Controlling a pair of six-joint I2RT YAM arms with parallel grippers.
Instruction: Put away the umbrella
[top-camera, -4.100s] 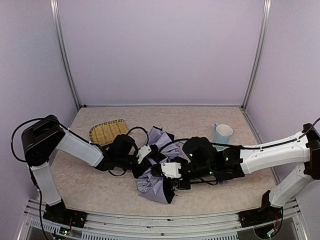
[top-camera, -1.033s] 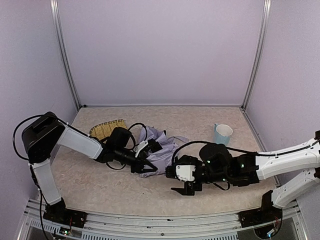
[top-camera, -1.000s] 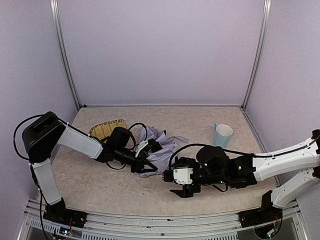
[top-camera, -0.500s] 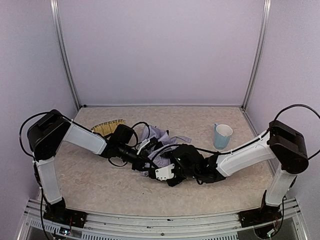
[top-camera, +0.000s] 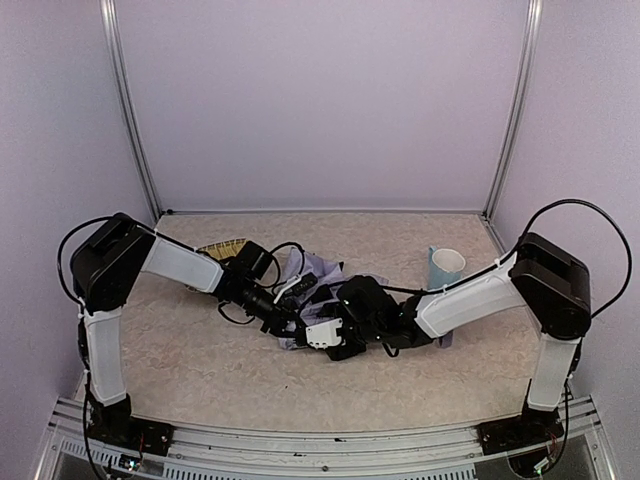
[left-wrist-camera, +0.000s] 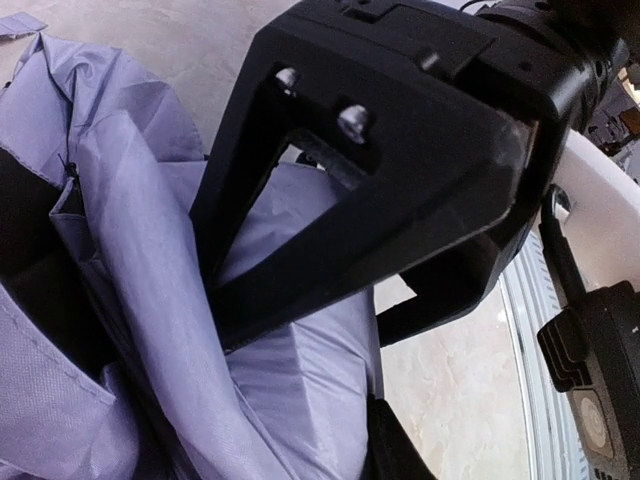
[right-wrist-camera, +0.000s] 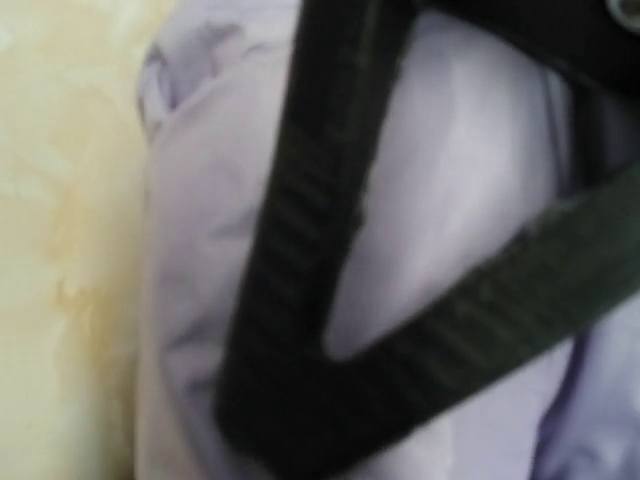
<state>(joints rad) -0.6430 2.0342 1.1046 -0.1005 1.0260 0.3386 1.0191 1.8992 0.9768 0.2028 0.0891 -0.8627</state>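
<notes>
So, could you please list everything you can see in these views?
umbrella: one, lavender-grey, crumpled at mid-table.
tray: one, straw, left of and beyond the umbrella.
mug: one, light blue, upright, right of the umbrella.
table: one, beige, under everything.
walls: three, lilac, around the table.
left gripper: one, black, shut on the umbrella's fabric.
right gripper: one, black, at the umbrella's near edge; jaws unclear.

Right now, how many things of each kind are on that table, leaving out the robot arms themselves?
umbrella: 1
woven straw tray: 1
light blue mug: 1
Total: 3
</notes>
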